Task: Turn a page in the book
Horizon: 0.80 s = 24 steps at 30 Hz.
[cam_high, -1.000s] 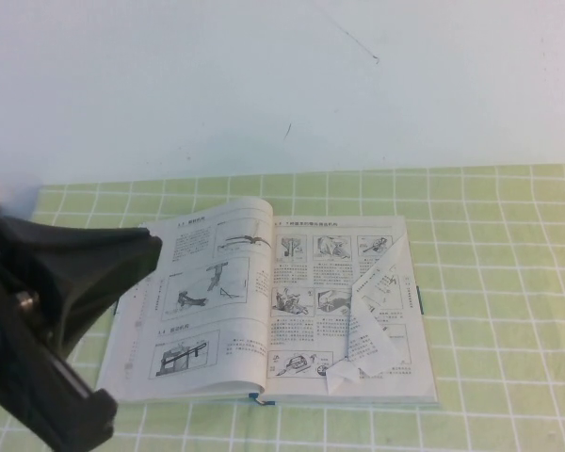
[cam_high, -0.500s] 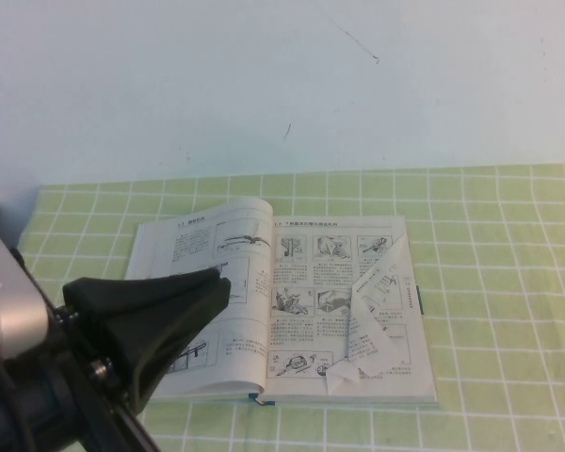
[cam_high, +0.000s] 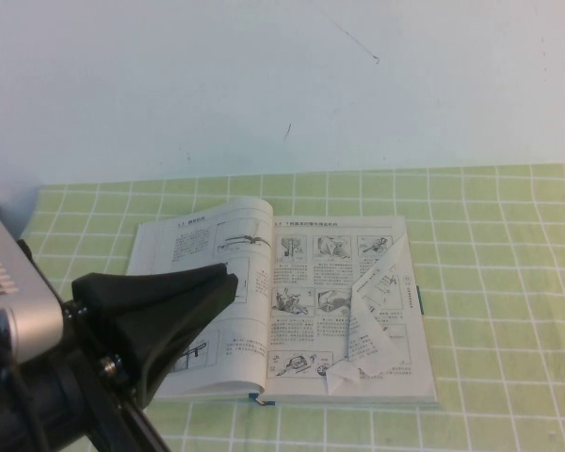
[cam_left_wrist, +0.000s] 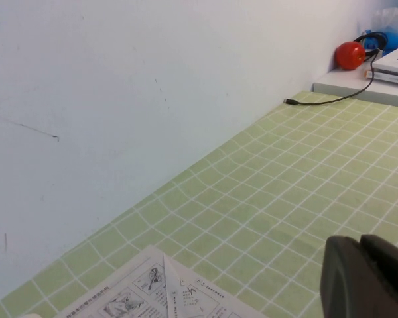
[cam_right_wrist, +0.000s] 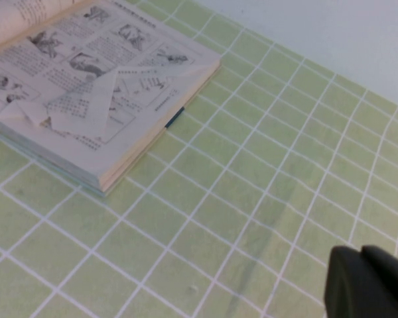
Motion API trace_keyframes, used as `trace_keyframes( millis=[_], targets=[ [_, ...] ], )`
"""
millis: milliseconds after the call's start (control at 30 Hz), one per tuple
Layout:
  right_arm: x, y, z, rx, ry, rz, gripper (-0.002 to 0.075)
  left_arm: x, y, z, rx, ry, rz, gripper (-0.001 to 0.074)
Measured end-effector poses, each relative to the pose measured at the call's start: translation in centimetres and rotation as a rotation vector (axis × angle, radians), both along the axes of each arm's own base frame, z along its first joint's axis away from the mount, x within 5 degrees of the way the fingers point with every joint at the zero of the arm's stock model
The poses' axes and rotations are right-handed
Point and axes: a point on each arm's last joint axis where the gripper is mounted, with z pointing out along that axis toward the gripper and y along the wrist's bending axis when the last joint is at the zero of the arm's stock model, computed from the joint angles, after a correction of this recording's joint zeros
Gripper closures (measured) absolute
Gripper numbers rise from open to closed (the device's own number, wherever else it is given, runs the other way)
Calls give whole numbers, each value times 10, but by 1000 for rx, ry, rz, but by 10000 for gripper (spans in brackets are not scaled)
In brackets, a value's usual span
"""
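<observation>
Open book on the green checked cloth, left arm over its left side.

The book (cam_high: 282, 306) lies open near the table's middle; a page (cam_high: 372, 315) on its right half is folded over and creased. The left gripper (cam_high: 228, 280) hovers above the left leaf, fingers together. The right gripper (cam_right_wrist: 371, 281), fingers pressed together, hangs right of the book, holding nothing.

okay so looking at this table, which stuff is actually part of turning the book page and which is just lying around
Part of the job:
book, lying open
page, folded over on the book's right side
left gripper, shut, over the book's left page
right gripper, shut, above the cloth right of the book

Just lying about:
green checked cloth
red ball
black cable
</observation>
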Motion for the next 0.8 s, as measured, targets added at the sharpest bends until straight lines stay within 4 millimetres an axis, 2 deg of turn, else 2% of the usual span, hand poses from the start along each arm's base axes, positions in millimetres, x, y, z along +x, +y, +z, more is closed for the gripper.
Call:
trace_keyframes(
  millis=[800],
  targets=[
    [-3, 0, -5, -14, 63, 9, 728, 0, 0, 1, 13, -27, -2, 738]
  ],
)
